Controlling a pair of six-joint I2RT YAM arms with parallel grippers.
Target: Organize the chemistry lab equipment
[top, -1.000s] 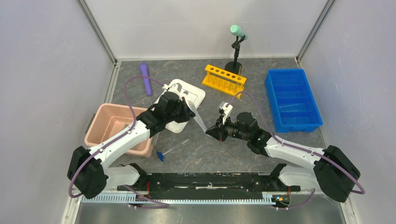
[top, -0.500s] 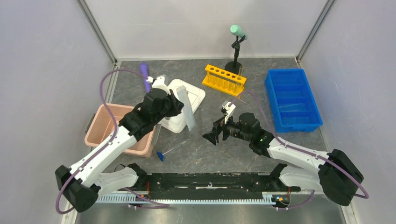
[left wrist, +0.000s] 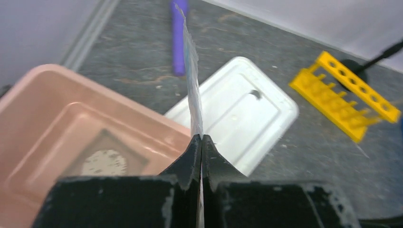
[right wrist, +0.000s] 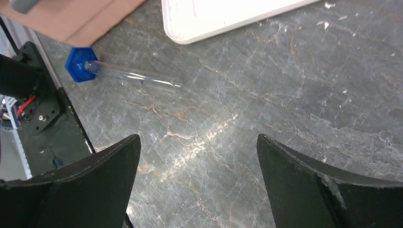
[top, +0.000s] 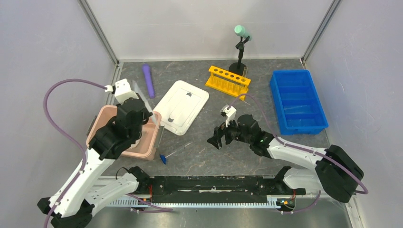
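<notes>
Face mask (left wrist: pixel 194 102) moved over pink bin (left wrist: pixel 57 102), seen edge-on

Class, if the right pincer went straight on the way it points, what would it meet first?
Likely the bare table top, just short of the blue-capped tube; depth is unclear. The right pincer is open and angled down.

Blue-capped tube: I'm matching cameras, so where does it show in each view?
Top external: tube lies low centre, right of the pink bin.
Left wrist: not in it.
Right wrist: tube, upper left.
Shared landmark: white lid, in all three.
</notes>
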